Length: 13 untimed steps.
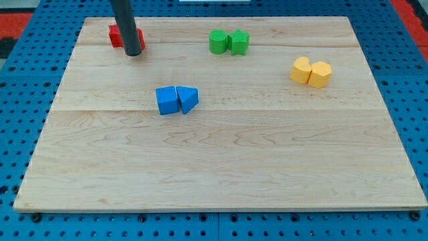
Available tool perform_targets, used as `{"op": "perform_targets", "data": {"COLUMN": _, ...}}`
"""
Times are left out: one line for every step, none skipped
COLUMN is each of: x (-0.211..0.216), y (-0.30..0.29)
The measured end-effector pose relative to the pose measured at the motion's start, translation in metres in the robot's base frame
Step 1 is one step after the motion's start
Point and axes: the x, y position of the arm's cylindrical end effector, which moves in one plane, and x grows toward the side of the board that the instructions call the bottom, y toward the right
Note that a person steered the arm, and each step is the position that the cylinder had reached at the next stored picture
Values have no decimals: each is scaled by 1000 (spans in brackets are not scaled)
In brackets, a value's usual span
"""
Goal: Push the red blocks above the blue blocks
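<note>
My tip (pixel 133 52) rests on the board at the view's upper left, right in front of the red blocks (pixel 116 35). The rod hides much of them, so their shapes and number are hard to make out. A blue cube (pixel 166 100) and a blue triangular block (pixel 188 99) sit side by side, touching, left of the board's centre. They lie below and to the right of my tip, well apart from it and from the red blocks.
Two green blocks (pixel 228 41) sit together at the top centre. Two yellow blocks (pixel 311 71) sit together at the upper right. The wooden board (pixel 221 161) lies on a blue pegboard surface (pixel 20 100).
</note>
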Motion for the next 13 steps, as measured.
{"op": "perform_targets", "data": {"x": 0, "y": 0}}
{"op": "perform_targets", "data": {"x": 2, "y": 0}}
{"op": "perform_targets", "data": {"x": 27, "y": 3}}
{"op": "perform_targets", "data": {"x": 53, "y": -43}}
{"op": "perform_targets", "data": {"x": 20, "y": -88}}
{"op": "perform_targets", "data": {"x": -40, "y": -122}}
{"op": "perform_targets", "data": {"x": -79, "y": -113}}
{"op": "perform_targets", "data": {"x": -67, "y": -48}}
{"op": "perform_targets", "data": {"x": -49, "y": -35}}
{"op": "perform_targets", "data": {"x": -39, "y": -38}}
{"op": "perform_targets", "data": {"x": -37, "y": -60}}
{"op": "perform_targets", "data": {"x": -15, "y": -56}}
{"op": "perform_targets", "data": {"x": -1, "y": -52}}
